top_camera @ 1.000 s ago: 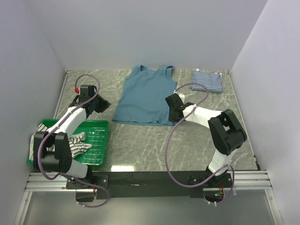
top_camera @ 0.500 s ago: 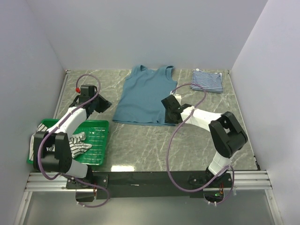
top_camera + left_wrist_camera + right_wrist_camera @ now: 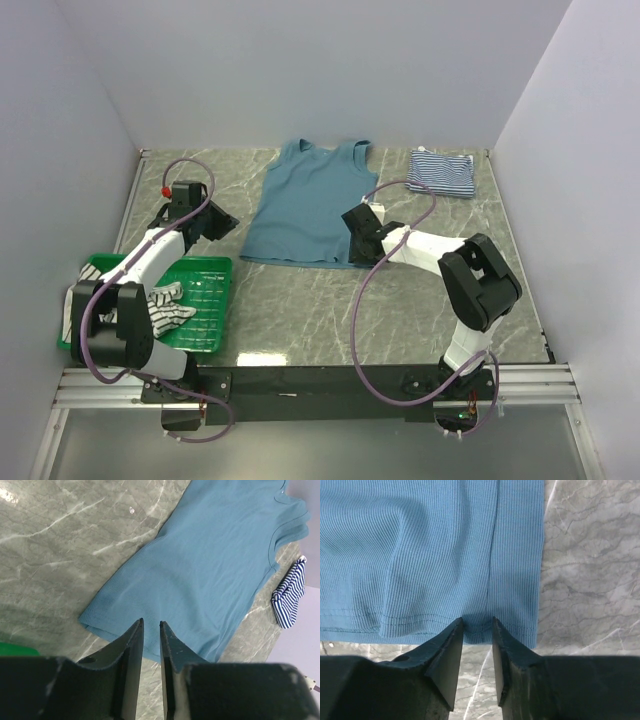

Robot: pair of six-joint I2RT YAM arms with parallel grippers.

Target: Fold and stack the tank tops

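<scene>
where it all sat: grey-green marbled table (image 3: 300,310) w/ pale veins, matte, a soft glare patch in the left wrist view.
room: plain pale walls (image 3: 320,70) boxed the table on left, back & right; a metal rail (image 3: 320,378) ran along the near edge.
teal tank top (image 3: 305,200): spread flat at centre-back of the table, neck toward the back wall, hem toward the arms; ribbed knit, w/ a low ripple near the hem's right end.
fine-striped tank top (image 3: 443,172): folded bundle at back right, near the teal one's right shoulder, not touching it.
broad-striped tank top (image 3: 165,305): crumpled in the green basket (image 3: 205,272), partly hidden by the left arm.
basket pos: near left of the table, apart from the teal top.
left gripper (image 3: 150,622): above bare table near the hem's left corner; fingers a narrow slit apart, nothing between.
right gripper (image 3: 478,622): at the hem near its right corner; fingers slightly apart w/ the hem edge in the gap; couldn't tell if it pinched the cloth.
cables (image 3: 362,300): purple loops hung off both arms.
</scene>
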